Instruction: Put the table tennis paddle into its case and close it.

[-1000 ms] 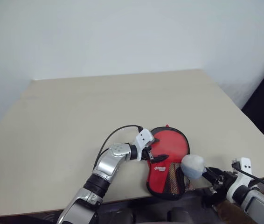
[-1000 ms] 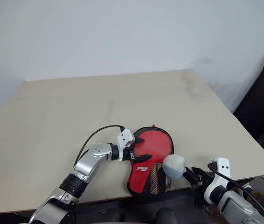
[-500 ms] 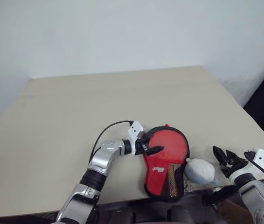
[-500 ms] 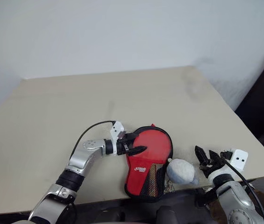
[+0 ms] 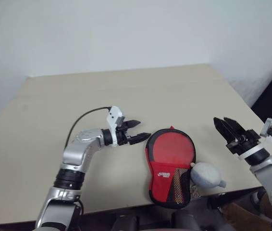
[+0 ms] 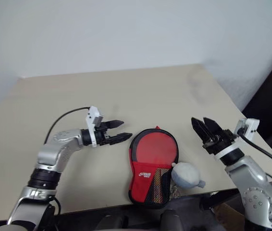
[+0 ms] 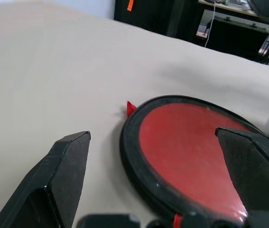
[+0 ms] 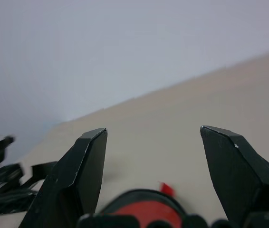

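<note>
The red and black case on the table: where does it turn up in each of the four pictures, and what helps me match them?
Left eye view: the case lies near the table's front edge, right of centre.
Right eye view: just left of centre, near the front edge.
Left wrist view: its round end sits between the fingers.
Right wrist view: a sliver at the bottom.
Shared landmark: the small red tab at its round end.

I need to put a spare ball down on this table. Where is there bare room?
The far half of the table, behind the case, is bare, as is the left side beyond the left gripper. It is crowded at the near right edge, where the case and the grey-blue blob lie together.
</note>
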Motion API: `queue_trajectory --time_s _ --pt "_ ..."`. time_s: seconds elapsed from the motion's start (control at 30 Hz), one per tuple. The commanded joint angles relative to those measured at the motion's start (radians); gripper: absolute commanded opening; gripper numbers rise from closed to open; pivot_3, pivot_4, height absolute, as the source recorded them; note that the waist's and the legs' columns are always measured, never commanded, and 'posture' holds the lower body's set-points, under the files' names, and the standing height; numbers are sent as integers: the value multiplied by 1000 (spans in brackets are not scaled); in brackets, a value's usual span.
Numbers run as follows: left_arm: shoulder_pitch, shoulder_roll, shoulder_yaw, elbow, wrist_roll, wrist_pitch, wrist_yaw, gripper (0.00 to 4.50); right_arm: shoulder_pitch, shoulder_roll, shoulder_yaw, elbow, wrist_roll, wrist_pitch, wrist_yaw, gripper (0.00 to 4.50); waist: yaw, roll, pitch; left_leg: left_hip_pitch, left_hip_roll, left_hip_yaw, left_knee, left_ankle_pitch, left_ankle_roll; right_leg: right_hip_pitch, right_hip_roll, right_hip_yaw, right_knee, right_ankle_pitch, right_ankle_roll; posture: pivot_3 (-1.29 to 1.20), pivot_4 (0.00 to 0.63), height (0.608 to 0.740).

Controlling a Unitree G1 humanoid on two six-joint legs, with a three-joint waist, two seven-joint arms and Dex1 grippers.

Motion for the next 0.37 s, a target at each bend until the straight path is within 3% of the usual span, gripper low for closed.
queue_trajectory --time_s 0.03,0.2,0.37 --pt "66 99 75 -135 -55 54 -23 4500 -50 -81 52 -4 64 55 166 3383 -3 0 1 0 0 0 0 0 0 0 0 0 0 0 0 0 0 740" --pt "235 208 149 -239 -88 90 -23 4500 -86 -128 135 62 18 66 298 3383 -2 -2 2 1 0 1 0 0 0 0 0 1 0 0 0 0 0 740" --pt "343 223 184 -297 -106 99 12 4500 -134 -125 169 116 -14 56 347 3383 2 -4 3 0 0 0 2 0 0 0 0 1 1 -1 -1 0 0 740"
